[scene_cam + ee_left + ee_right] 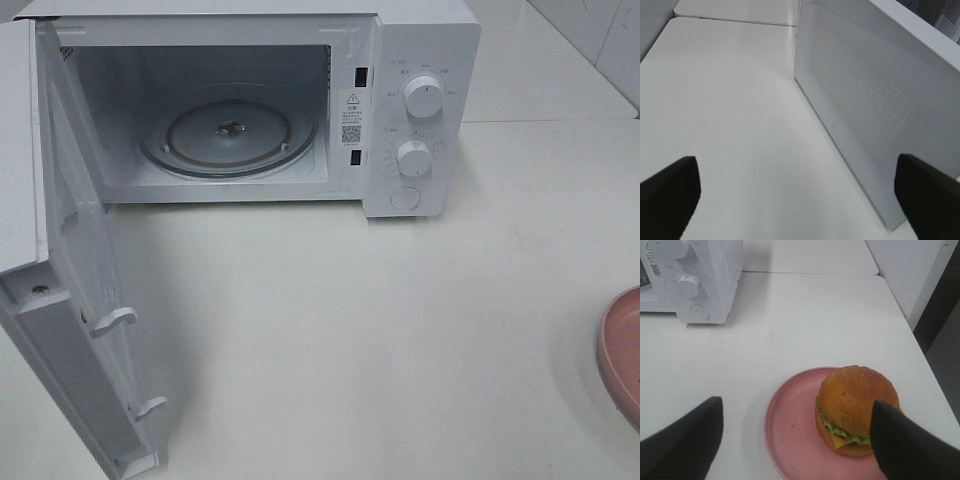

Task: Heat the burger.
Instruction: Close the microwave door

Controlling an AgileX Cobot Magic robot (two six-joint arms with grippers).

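Our right gripper (795,440), jaws apart, hovers over the burger (856,409), which sits off-centre on a pink plate (790,435) on the bench (805,320). We risk crushing the glossy bun or shedding lettuce and cheese. Our left gripper (800,195) is also spread, by the open microwave door (875,115).

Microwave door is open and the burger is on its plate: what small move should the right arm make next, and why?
Probably lower the right gripper and shift it so the burger sits between its open jaws, then close. The burger rests on the pink plate, one fingertip overlapping its edge in the wrist view, nothing held. The microwave door is open and its glass turntable is bare, ready to receive it.
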